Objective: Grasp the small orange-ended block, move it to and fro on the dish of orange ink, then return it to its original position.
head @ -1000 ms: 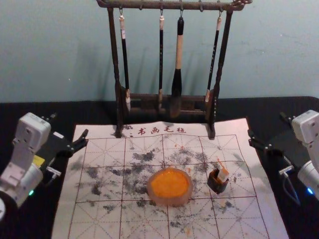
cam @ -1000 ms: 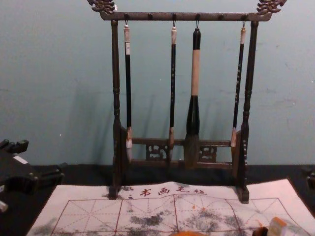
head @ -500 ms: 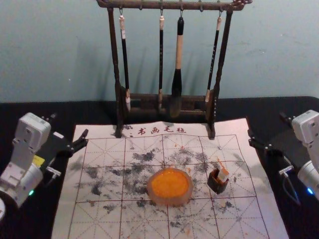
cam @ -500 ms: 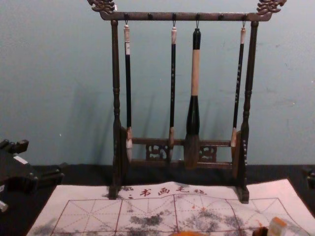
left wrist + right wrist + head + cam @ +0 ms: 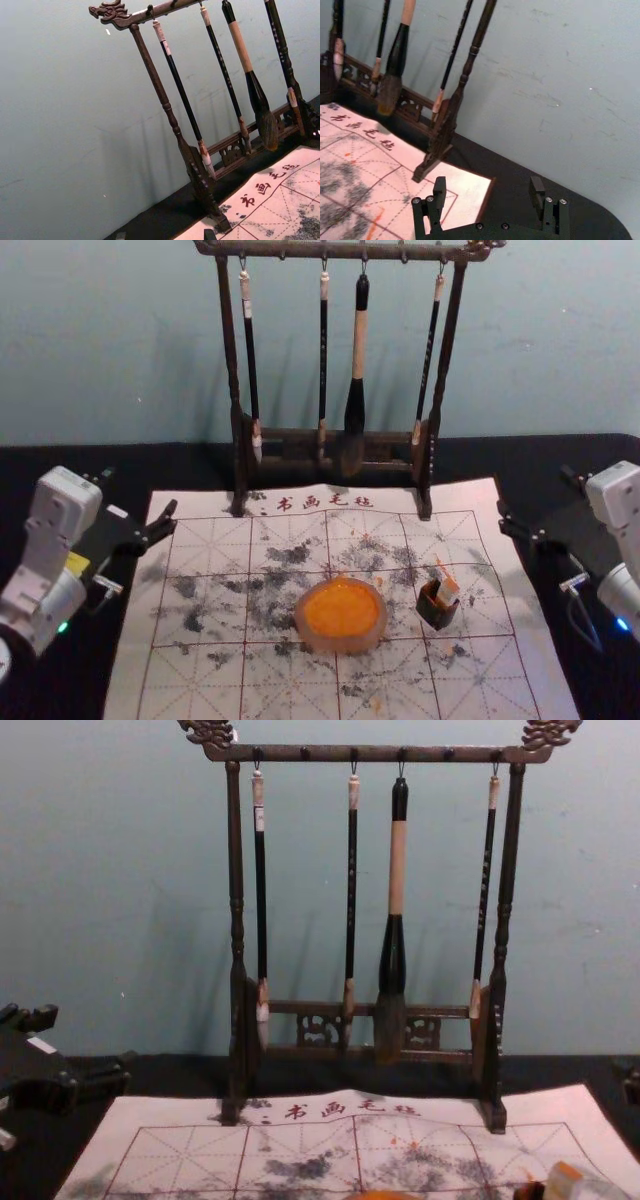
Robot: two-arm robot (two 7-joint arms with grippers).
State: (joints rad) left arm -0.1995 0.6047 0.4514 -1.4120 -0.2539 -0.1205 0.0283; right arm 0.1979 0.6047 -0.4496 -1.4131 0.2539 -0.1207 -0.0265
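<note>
- The dish [image 5: 340, 644] sits on the printed paper sheet [image 5: 180, 690], orange ink [image 5: 341, 610] spread inside its rim.
- The small block [image 5: 447, 591] is to the right of the dish, apart from it, standing at a slight tilt in a dark holder [image 5: 434, 615]; the chest view shows orange on its upper end.
- The left claw [image 5: 140, 492] is parked beyond the dish and well to its left, by the sheet's edge, its two fingers spread wide.
- The right claw [image 5: 536, 492] is parked beyond the dish and well to its right, fingers likewise spread, with a broad gap between the tips.
- Behind the dish, a carved wooden rack [image 5: 300, 250] stands across the sheet's far edge; from it hang a thick brush [image 5: 359, 350] and three slim brushes [image 5: 252, 370].
- Between dish and rack, red-brown characters [image 5: 325, 502] run along the sheet.
- Dark smudges lie around the dish.
- The black desk [image 5: 470, 455] extends behind the dish and to both sides, beneath the sheet.
</note>
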